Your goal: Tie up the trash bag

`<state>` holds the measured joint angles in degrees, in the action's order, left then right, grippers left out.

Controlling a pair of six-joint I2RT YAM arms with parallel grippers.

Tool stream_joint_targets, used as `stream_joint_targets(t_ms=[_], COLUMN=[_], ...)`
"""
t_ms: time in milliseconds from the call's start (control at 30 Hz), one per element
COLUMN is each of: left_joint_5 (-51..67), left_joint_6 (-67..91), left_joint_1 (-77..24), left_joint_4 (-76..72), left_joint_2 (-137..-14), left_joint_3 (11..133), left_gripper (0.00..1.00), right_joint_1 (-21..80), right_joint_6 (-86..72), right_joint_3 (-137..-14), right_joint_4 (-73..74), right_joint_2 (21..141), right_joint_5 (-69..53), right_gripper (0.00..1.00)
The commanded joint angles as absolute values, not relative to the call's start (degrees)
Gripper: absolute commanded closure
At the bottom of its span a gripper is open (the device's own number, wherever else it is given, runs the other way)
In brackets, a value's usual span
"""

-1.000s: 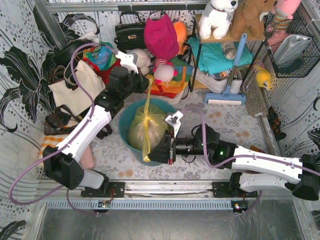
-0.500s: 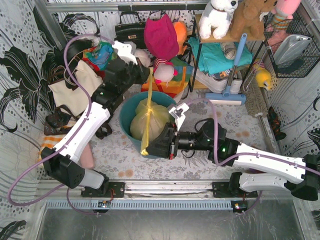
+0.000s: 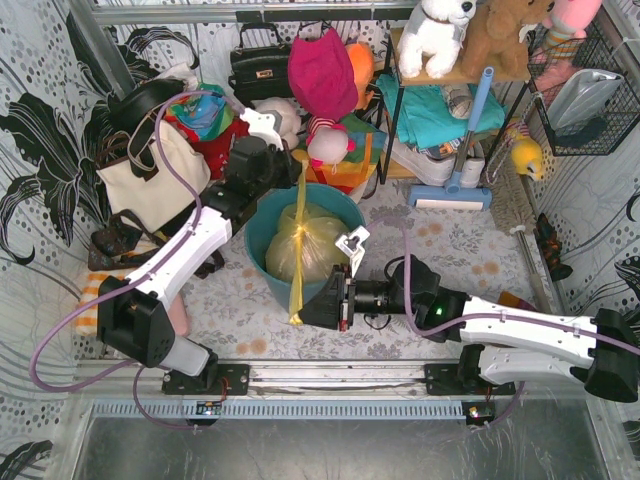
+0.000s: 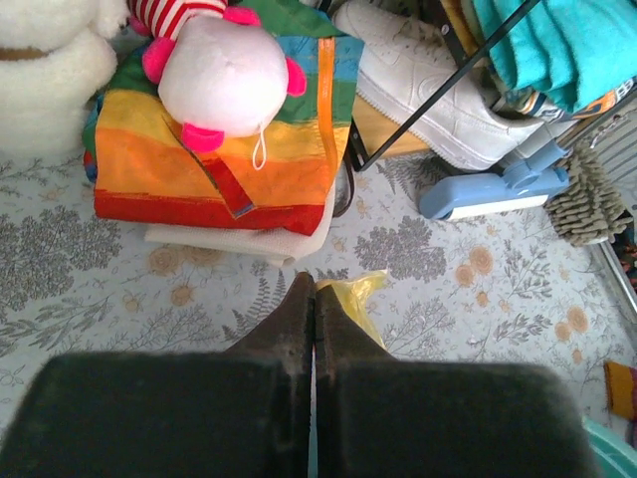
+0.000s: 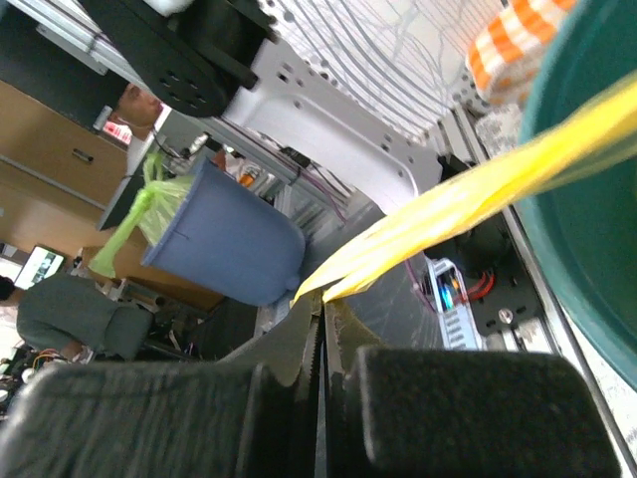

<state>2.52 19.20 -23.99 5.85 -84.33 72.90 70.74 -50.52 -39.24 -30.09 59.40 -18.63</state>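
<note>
The trash bag [image 3: 310, 250], thin yellow plastic, sits in the round teal bin [image 3: 258, 228], and its top is drawn into two long strips. One strip runs up to my left gripper [image 3: 291, 172], above the bin's far rim. That gripper is shut, and yellow plastic [image 4: 354, 298] pokes out beside the left gripper [image 4: 315, 289]. The other strip [image 3: 296, 295] hangs over the bin's near rim to my right gripper [image 3: 312, 312]. In the right wrist view the taut strip [image 5: 468, 194] ends in the shut right gripper [image 5: 320, 299], next to the bin wall [image 5: 587, 209].
A cream tote [image 3: 150, 180] and a black handbag [image 3: 260, 65] stand at the back left. A rainbow bag [image 4: 219, 159] with a pink plush [image 4: 224, 75] sits just behind the bin. A shelf rack [image 3: 400, 110], a white shoe [image 4: 428, 95] and a blue brush [image 3: 452, 190] are at the back right.
Both grippers stayed shut on the strips. The left gripper rose, then came back down, a little further right. The bag lifted slightly and settled, and the right gripper ended about where it began.
</note>
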Motion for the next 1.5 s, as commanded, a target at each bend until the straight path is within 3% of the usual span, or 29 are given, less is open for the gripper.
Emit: stream_joint_targets(t_ms=[0, 333, 800, 1033, 1467], left_joint_5=[-0.1, -0.5, -0.1, -0.7, 14.2], left_joint_6=[19.0, 19.3, 21.6, 21.9, 25.5], left_joint_1=[-23.4, -23.4, -23.4, -23.2, -23.3], left_joint_4=[1.4, 4.5, -2.2, -2.6, -8.5], left_joint_2=[-85.3, -87.4, -89.4, -91.5, -79.3], left_joint_3=[77.9, 93.0, 77.7, 76.5, 78.4], left_gripper=[1.00, 1.00, 1.00, 1.00, 1.00], right_joint_1=[71.6, 74.1, 74.5, 74.5, 74.5], right_joint_6=[-49.8, -46.0, -52.4, -53.2, -41.1], right_joint_3=[-46.4, -56.0, -38.5, -36.9, -55.2], right_joint_4=[-32.7, -26.4, -33.9, -34.0, -22.1], right_joint_2=[57.8, 58.1, 53.9, 53.3, 56.5], right_joint_5=[-23.5, -25.3, -19.3, -18.8, -4.4], right_gripper=[1.00, 1.00, 1.00, 1.00, 1.00])
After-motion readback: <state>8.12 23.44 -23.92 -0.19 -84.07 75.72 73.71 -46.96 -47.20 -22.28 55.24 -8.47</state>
